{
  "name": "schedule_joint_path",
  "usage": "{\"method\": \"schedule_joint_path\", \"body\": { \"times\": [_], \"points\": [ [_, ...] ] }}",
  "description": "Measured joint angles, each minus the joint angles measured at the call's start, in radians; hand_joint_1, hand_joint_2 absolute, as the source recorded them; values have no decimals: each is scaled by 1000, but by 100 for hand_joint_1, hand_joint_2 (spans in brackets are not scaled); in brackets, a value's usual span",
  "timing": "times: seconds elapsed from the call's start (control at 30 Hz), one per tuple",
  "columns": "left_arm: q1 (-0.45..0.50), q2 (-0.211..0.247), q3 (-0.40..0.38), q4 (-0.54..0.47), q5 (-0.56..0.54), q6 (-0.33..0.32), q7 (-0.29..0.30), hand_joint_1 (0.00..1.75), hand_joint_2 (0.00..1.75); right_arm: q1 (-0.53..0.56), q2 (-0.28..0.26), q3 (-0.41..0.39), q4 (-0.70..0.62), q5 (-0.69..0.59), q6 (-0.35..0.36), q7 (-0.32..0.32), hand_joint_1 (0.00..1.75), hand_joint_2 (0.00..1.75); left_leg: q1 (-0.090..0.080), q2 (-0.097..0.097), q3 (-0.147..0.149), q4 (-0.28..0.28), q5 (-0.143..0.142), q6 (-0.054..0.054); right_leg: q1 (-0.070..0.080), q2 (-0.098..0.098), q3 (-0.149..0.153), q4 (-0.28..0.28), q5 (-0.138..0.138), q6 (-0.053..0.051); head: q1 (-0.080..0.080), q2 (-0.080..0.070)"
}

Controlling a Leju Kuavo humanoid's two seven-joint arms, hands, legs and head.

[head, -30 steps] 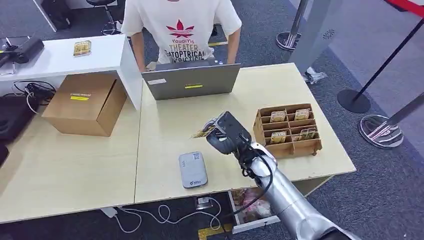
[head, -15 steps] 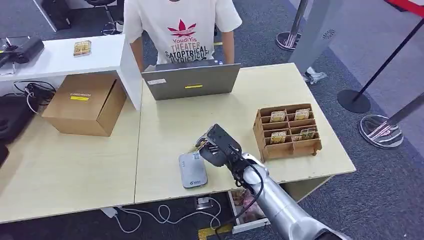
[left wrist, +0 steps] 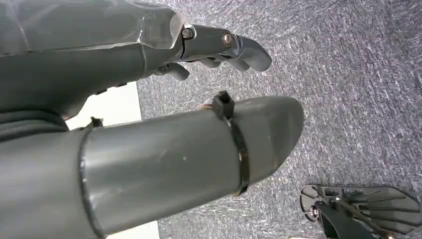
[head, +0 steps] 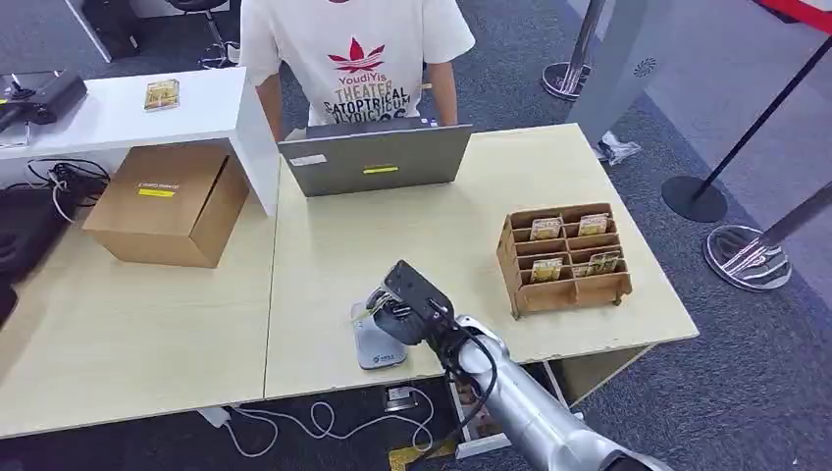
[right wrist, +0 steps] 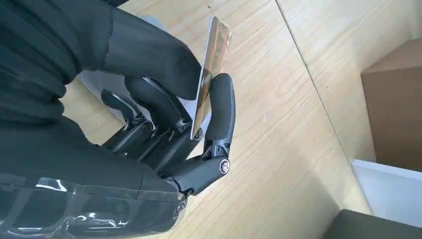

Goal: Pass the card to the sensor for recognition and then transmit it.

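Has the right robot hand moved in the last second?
Yes. The right robot hand, pinching the card, came down and leftward from beside the wooden organizer to over the grey sensor.

Bright, even indoor light, with soft shadows and mostly sharp pictures.

The head view is evenly lit from above: the pale bench (head: 324, 245) shows no harsh glare, and the cardboard box (head: 167, 201) casts a faint, short shadow. Straight edges bow slightly toward the picture's borders. In the left wrist view the left hand (left wrist: 149, 124) is near the lens and slightly soft, its clear cover catching highlights. In the right wrist view the card (right wrist: 211, 74) glints along its face, and the dark fingers (right wrist: 219, 107) carry small specular spots.
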State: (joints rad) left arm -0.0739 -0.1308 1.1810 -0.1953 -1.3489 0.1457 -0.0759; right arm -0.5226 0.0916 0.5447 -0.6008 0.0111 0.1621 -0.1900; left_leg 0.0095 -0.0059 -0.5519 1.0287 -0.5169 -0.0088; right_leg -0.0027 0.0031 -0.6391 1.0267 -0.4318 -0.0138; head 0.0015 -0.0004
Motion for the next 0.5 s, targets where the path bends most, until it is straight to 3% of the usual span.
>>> {"method": "schedule_joint_path", "body": {
  "times": [0.5],
  "points": [
    [0, 0, 0, 0, 11, 0, 0, 0, 0, -4, 3, 15, 50, -17, 10, -18, 175, 175, 0, 0, 0, 0, 0, 0, 0, 0, 0, 0, 0, 0, 0, 0]
  ]
}}
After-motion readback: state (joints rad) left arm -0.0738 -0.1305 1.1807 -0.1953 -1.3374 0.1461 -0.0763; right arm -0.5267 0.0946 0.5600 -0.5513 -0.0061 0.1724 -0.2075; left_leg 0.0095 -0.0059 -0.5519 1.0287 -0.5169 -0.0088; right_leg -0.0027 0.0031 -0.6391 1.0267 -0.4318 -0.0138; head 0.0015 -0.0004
